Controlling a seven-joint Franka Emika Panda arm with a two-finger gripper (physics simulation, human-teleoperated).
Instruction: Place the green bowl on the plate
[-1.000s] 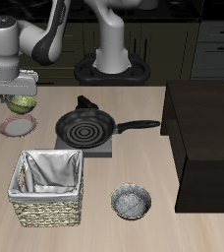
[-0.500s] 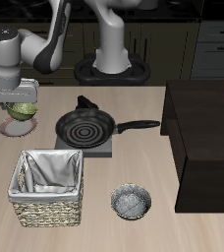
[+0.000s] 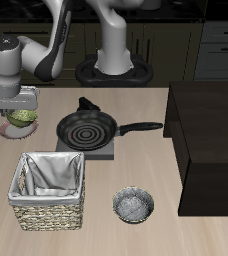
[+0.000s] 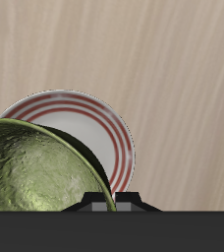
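Note:
My gripper (image 3: 20, 108) is shut on the green bowl (image 3: 23, 119), an olive bowl with a speckled lighter inside, and holds it just above the plate (image 3: 11, 130). The plate has a white centre and a pinkish-red rim; much of it shows in front of the bowl in the exterior view. In the wrist view the green bowl (image 4: 35, 172) fills the near field and overlaps the plate (image 4: 99, 128), which lies on the wooden table beneath. My fingertips are at the bowl's rim.
A black frying pan (image 3: 86, 129) sits on a grey stove plate beside the bowl. A wicker basket (image 3: 48, 190) with a grey liner and a grey-silver patterned bowl (image 3: 133, 206) stand nearer the front edge. A dark cabinet (image 3: 211, 140) stands across the table.
My gripper has come down with the green bowl, bringing it closer over the plate, which is now partly covered from the exterior view.

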